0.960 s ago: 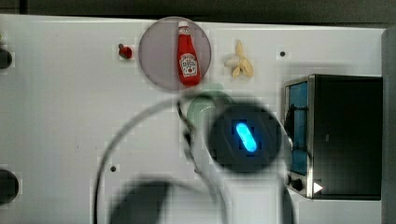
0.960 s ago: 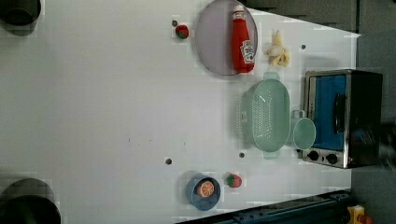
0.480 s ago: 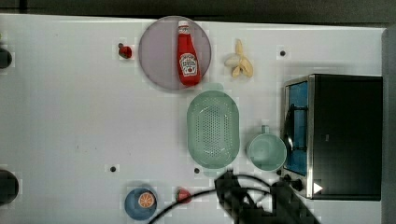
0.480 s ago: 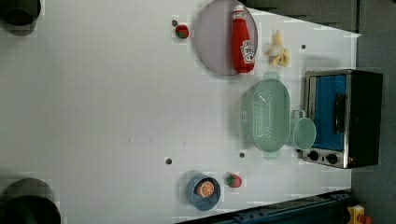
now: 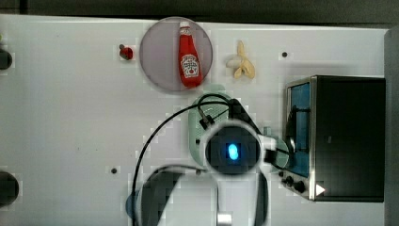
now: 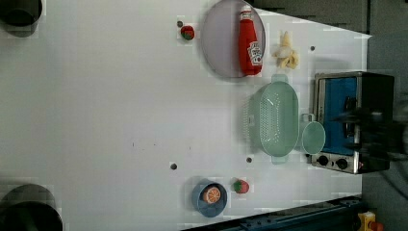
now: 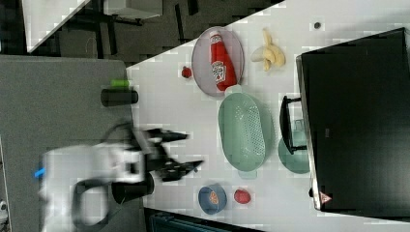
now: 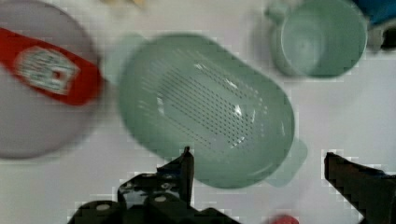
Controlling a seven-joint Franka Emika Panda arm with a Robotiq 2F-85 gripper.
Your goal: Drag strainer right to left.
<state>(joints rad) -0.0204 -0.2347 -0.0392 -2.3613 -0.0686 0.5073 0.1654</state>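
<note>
While approaching: gripper (image 8: 257,163) spread wide, holding nothing.
Strainer (image 6: 275,119) place: right of centre in the left view, beside the mug (image 6: 312,137).
Handling: likely light, stiff plastic; hook the rim.

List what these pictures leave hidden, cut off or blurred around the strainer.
- Top view: the arm covers part of the strainer and part of the mug.
- Wrist view: the ketchup bottle is blurred and cut by the edge.
- Right view: the oven hides part of the mug.
</note>
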